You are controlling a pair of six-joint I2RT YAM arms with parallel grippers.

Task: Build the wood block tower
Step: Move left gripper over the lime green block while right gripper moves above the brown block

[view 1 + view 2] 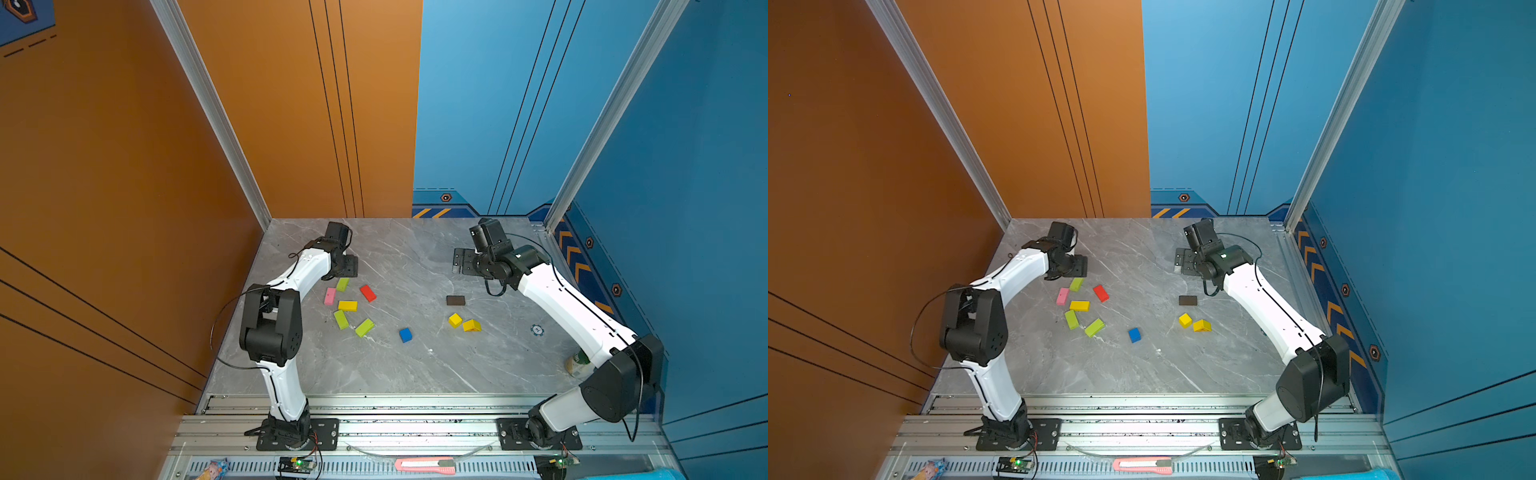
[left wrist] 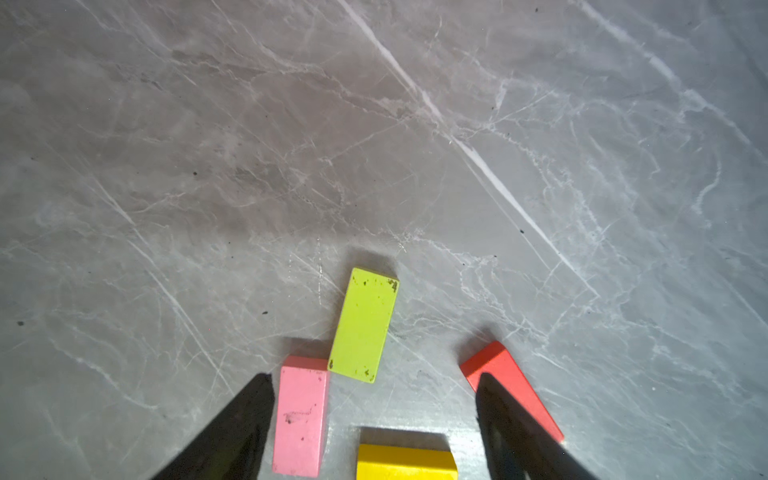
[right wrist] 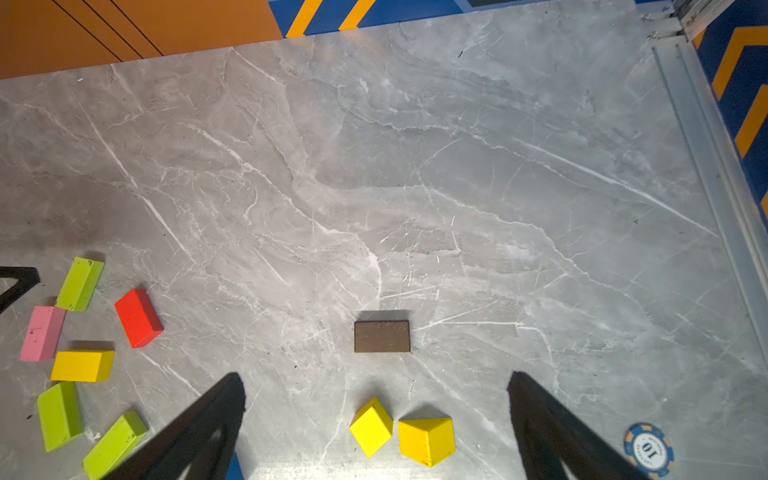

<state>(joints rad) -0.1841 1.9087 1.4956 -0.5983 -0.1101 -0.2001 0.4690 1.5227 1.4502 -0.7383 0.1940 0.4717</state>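
The wood blocks lie loose on the grey table and no tower is in view. On the left are a pink bar (image 1: 329, 296), a red bar (image 1: 368, 293), a yellow bar (image 1: 348, 306) and three lime bars (image 1: 341, 319). A blue cube (image 1: 405, 335) sits mid-table. A brown bar (image 1: 455, 300), a yellow cube (image 1: 455, 320) and a yellow prism (image 1: 471, 326) lie on the right. My left gripper (image 2: 374, 378) hovers open over the far end of the left cluster, pink bar (image 2: 301, 415) and red bar (image 2: 511, 382) beside its fingers. My right gripper (image 3: 375, 375) hangs open beyond the brown bar (image 3: 382, 336).
A small blue disc (image 1: 537, 330) lies right of the prism. A green-and-white can (image 1: 577, 363) stands behind the right arm's elbow. A pink box cutter (image 1: 424, 464) rests on the front rail. Walls close in the table on the left, back and right.
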